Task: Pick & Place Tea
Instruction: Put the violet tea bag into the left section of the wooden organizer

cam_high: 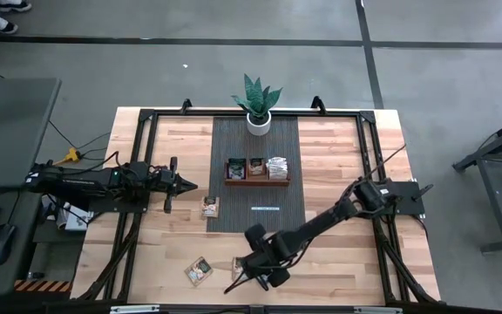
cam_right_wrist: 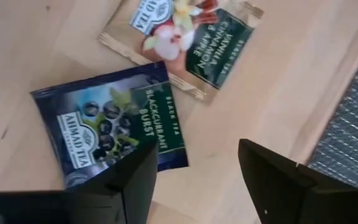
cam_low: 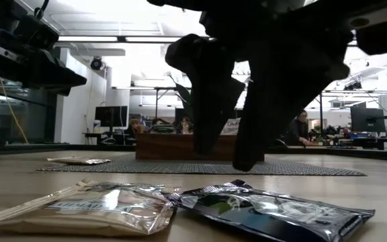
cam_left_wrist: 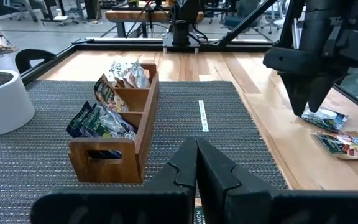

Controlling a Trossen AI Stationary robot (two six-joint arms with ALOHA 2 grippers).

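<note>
Right tool (cam_right_wrist: 194, 171): fingers parted, empty, just above a glossy dark tea packet (cam_right_wrist: 114, 127) lying flat on the wooden table (cam_high: 338, 148), near edge. Beside it: tan packet (cam_right_wrist: 182, 40). Wooden tray (cam_left_wrist: 126, 127) with upright packets stands on ribbed grey mat (cam_high: 255, 209). Left tool (cam_left_wrist: 196, 163): closed, empty.

Overhead view straight down; low view level across table (cam_low: 381, 185); wrist views close, sharing packets (cam_right_wrist: 114, 124).

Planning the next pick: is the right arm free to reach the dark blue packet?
Probably yes. The right end effector hangs open just above the dark blue packet, with nothing between them; the tan packet only touches its edge.
</note>
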